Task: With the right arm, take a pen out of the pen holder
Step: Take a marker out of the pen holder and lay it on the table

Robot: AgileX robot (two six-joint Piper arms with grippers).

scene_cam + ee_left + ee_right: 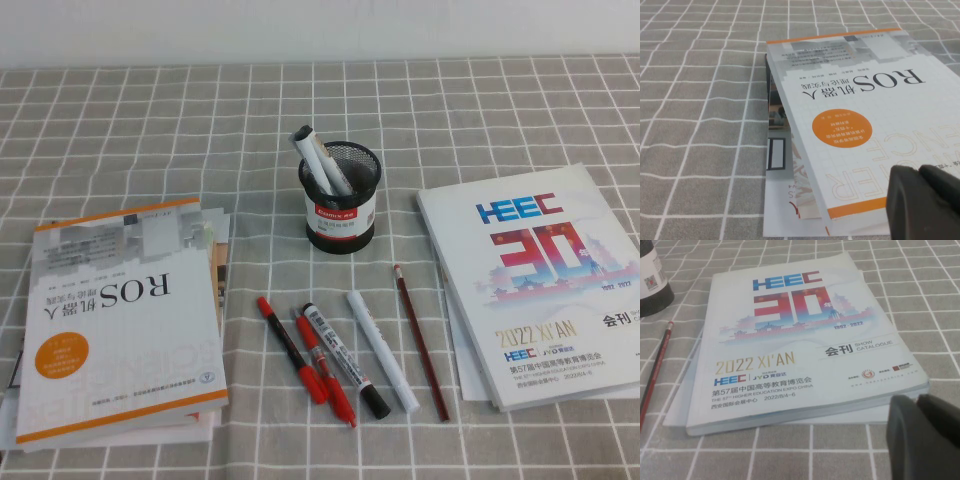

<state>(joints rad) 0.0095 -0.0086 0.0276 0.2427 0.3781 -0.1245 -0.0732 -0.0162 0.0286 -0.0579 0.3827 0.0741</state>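
A black mesh pen holder (340,200) stands mid-table with two white markers (318,158) leaning in it. In the right wrist view the holder's base (651,280) shows at one corner. My right gripper (916,399) is shut and empty, low over the cloth at the near edge of the HEEC catalogue (805,335), well away from the holder. My left gripper (917,169) is shut with nothing in it, hovering over the ROS book (865,115). Neither arm appears in the high view.
In front of the holder lie two red pens (292,350), a black-capped marker (345,360), a white marker (382,352) and a red pencil (420,342). The ROS book stack (120,310) is at the left, the HEEC catalogue (545,280) at the right.
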